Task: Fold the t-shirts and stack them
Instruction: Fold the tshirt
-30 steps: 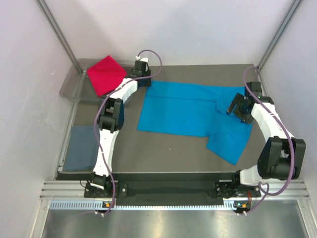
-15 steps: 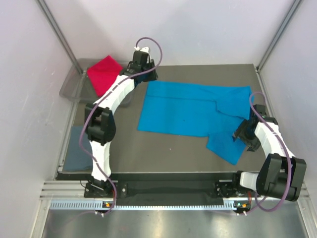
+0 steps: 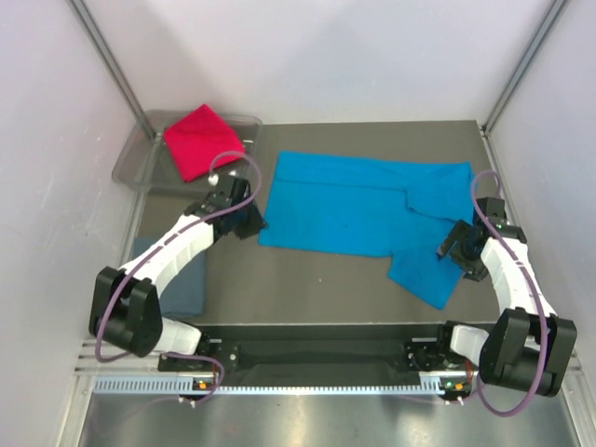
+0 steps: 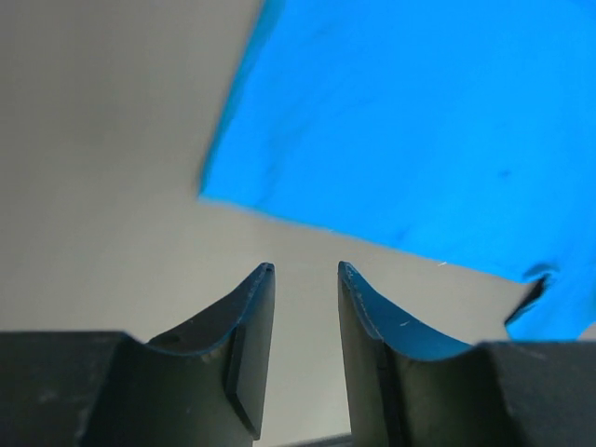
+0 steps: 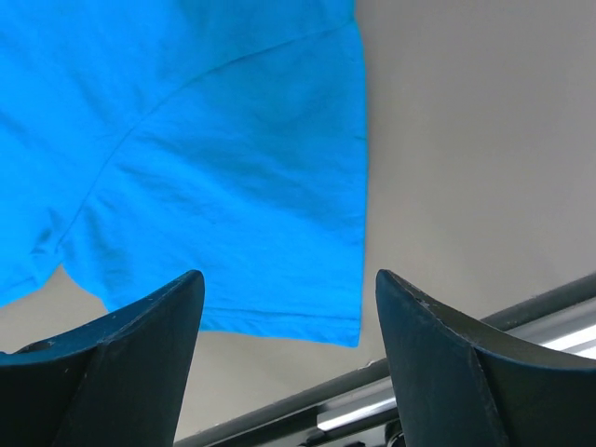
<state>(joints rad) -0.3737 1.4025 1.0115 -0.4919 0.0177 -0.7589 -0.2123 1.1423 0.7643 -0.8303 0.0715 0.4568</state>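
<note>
At near L corner of table (image 3: 307, 289): folded slate grey-blue t-shirt (image 3: 182, 279), flat, partly hidden under L arm (image 3: 177, 244).

Further in, L gripper (image 3: 250, 222) (image 4: 304, 270) low over bare table, just beside near-L corner of turquoise t-shirt (image 3: 354, 209) (image 4: 419, 121) (image 5: 186, 140), not touching it. Fingers (image 4: 247, 345) apart by a narrow gap only, nothing btw them.

On R side, R gripper (image 3: 456, 250) (image 5: 289, 279) above outer edge of the sleeve (image 3: 424, 270) (image 5: 270, 205) that sticks out toward near R. Jaws spread wide, holding nothing; in wrist view, sleeve hem seen btw both fingers, table beyond.

Mid table: turquoise t-shirt spread flat, long side running L to R, seems partly folded.

At far L: red t-shirt (image 3: 200, 140), folded to a square, lying inside clear plastic tray (image 3: 130, 166), well apart from both grippers.
</note>
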